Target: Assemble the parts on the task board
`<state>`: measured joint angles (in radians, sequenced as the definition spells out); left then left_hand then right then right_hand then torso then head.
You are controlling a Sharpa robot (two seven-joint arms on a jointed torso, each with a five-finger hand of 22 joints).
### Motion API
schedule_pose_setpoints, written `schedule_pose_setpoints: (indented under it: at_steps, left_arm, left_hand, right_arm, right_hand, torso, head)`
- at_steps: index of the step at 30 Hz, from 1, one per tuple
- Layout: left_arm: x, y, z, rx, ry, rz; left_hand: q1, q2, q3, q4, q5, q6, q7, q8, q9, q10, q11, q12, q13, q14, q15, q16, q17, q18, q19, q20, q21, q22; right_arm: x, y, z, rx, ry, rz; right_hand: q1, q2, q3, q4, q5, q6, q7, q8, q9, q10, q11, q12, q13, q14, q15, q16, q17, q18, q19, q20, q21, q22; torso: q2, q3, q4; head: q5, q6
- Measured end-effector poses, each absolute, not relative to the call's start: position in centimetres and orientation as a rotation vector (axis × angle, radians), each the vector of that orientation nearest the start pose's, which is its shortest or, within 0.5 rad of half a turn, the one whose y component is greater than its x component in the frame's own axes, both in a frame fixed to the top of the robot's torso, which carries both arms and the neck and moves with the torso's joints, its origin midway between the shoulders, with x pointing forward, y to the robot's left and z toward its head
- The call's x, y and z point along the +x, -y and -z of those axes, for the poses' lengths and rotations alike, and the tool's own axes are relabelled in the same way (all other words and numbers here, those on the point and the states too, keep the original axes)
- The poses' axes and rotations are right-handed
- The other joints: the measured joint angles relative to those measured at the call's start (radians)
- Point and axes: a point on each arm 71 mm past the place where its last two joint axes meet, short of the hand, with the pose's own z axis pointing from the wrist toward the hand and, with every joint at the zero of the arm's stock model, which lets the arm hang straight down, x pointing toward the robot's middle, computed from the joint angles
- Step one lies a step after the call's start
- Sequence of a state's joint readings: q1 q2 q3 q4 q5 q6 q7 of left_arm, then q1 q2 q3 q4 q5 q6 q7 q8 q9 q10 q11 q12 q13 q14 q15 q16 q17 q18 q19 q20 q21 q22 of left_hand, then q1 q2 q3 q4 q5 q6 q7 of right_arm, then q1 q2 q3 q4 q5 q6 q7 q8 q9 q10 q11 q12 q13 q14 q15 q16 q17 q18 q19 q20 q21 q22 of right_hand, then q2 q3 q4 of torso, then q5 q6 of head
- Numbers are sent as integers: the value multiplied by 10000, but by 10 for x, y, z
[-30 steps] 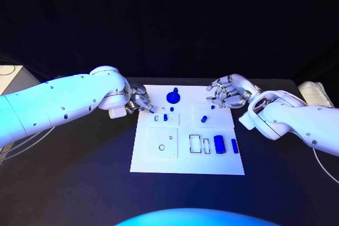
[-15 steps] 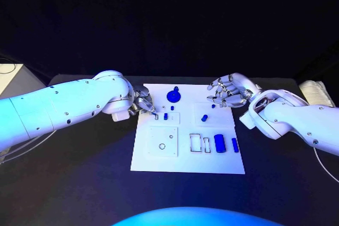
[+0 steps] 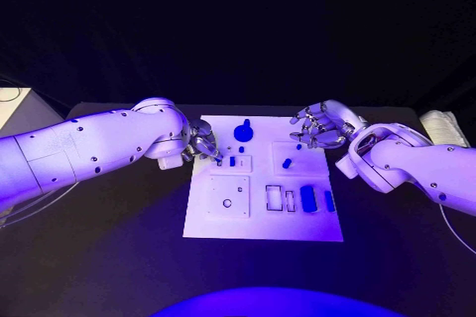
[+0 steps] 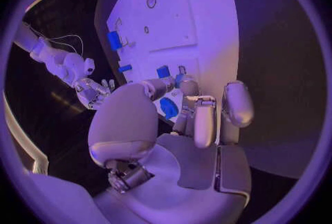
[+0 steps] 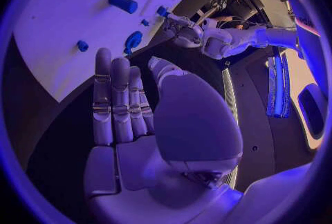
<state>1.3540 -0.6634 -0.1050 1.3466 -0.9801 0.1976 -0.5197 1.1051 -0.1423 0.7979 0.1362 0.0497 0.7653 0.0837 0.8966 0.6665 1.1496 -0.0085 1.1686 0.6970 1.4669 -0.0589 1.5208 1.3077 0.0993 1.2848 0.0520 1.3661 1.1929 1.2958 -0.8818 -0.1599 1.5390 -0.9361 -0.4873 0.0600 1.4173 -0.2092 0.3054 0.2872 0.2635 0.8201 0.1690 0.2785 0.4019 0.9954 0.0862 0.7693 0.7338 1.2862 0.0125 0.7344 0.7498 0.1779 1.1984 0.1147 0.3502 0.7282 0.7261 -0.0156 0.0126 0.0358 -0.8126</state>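
Blue parts (image 3: 307,199) on white task board (image 3: 228,224)

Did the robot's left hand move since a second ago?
Yes. The left hand slid a little but stayed near the left edge of the task board, by the small blue parts.

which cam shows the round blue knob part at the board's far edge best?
Head view: the knob part stands unobstructed on the task board. Right wrist view shows it small, at the board's edge. Left wrist view: I cannot pick it out for certain.
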Motion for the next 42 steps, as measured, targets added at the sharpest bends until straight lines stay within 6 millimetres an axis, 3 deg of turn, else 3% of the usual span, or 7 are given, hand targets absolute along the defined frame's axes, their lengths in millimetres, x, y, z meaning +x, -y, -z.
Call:
schedule_pose_setpoints:
  at_steps: [31,33,42]
  left_arm:
    - [523,-173,189,-854,-23695,3865]
    - [523,-172,189,-841,-23699,3852]
    - [526,-170,190,-737,-23777,3715]
  left_hand:
    - [-15,-15,54,-54,38,0,-1,-42,3,1,4,0,-35,-1,1,-1,0,1,-1,0,0,-24]
    - [-15,-15,54,-54,38,1,-1,-43,275,13,16,-1,-37,-1,1,0,0,0,-1,1,0,-27]
    - [-54,25,54,-54,39,40,-41,13,438,17,20,-1,-40,-1,1,-1,0,1,-1,1,0,-45]
  right_arm:
    - [487,222,172,2724,-16016,-8946]
    - [487,222,172,2724,-16016,-8946]
    - [487,222,172,2726,-16019,-8948]
  right_hand:
    - [0,0,0,0,0,0,-1,0,1,-21,-20,0,0,0,0,0,-4,0,0,0,0,1]
    - [0,0,0,0,0,0,-1,0,1,-21,-20,-1,0,0,0,0,-4,1,0,0,0,1]
    - [0,0,0,0,0,-1,-1,0,0,-20,-20,0,1,0,0,0,-5,0,0,0,0,1]
  torso:
    - [2,0,1]
    - [2,3,2]
    - [1,7,7]
  head:
    - [-29,-52]
    - [-35,-55]
    - [-46,-93]
